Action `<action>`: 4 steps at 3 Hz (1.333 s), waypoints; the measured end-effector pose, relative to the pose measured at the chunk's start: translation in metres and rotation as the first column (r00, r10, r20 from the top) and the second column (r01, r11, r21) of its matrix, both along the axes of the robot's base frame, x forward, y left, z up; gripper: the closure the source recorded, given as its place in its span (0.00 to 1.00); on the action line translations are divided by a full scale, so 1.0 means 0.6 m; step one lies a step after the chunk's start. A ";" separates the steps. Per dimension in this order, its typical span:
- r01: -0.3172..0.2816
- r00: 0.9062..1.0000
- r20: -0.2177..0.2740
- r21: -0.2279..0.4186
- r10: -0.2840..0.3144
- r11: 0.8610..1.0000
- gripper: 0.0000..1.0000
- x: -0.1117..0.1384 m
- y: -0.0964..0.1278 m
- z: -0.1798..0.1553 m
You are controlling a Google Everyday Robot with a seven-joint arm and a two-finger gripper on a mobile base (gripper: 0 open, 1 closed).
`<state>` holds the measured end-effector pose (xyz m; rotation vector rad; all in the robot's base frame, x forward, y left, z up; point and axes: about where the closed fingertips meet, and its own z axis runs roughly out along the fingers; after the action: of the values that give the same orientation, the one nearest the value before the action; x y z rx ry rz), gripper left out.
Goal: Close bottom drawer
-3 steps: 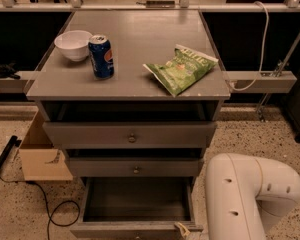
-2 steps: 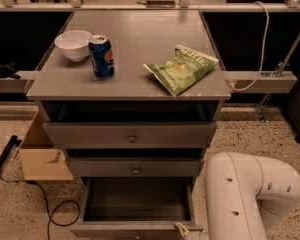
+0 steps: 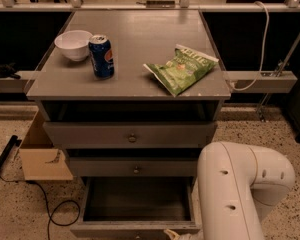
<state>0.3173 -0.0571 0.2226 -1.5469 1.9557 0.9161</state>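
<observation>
The bottom drawer stands pulled out at the foot of the grey cabinet, front facing the camera, long side running left to right. The gripper sits at the drawer's front right corner, largely cut off by the frame; how far open it is cannot be told. On the cabinet's top, a bowl and can stand near the left edge, and a green chip bag lies toward the right.

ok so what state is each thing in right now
bottom drawer: pulled out, empty inside
middle drawer: pushed in
top drawer: pushed in
can: upright
bowl: upright, looks empty
chip bag: lying flat
gripper: at the bottom drawer's front edge, mostly out of frame
</observation>
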 end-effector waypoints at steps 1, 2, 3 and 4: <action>0.000 1.000 0.001 0.000 0.000 1.000 0.00 0.001 0.000 0.000; -0.014 1.000 0.025 0.067 0.012 0.998 0.00 -0.002 -0.009 0.017; -0.028 0.997 0.080 0.167 0.014 0.985 0.00 -0.014 -0.038 0.049; -0.028 0.997 0.080 0.167 0.014 0.985 0.00 -0.014 -0.038 0.049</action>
<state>0.3090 -0.0797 0.2522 -1.4864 1.7627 0.9873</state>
